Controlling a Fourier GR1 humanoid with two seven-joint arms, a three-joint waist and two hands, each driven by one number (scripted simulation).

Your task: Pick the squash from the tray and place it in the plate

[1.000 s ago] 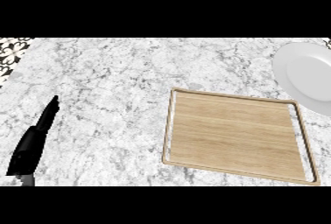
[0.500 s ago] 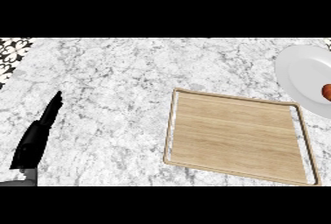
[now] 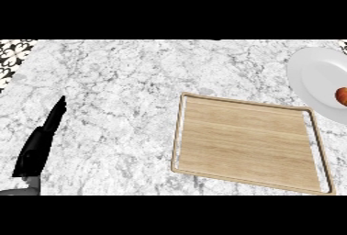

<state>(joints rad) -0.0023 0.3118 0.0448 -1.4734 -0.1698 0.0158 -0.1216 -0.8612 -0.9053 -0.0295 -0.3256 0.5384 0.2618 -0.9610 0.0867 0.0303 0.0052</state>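
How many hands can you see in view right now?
1: the left hand rests at the view's lower left, fingers straight, over the marble counter. The right hand is out of view.

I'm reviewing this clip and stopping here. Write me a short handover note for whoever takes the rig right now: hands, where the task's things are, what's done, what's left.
Left hand: at the view's left edge, fingers straight, resting over the counter, holding nothing.
Right hand: not in view.
Tray: on the counter, right of centre, nothing on it.
Plate: at the right edge, partly cut off by the view.
Squash: an orange-red thing lies on the plate at the very edge of the view; probably the squash, mostly cut off.
Done: it appears to be off the tray and on the plate.
Left: confirm the right hand has let go and that the squash sits steady.
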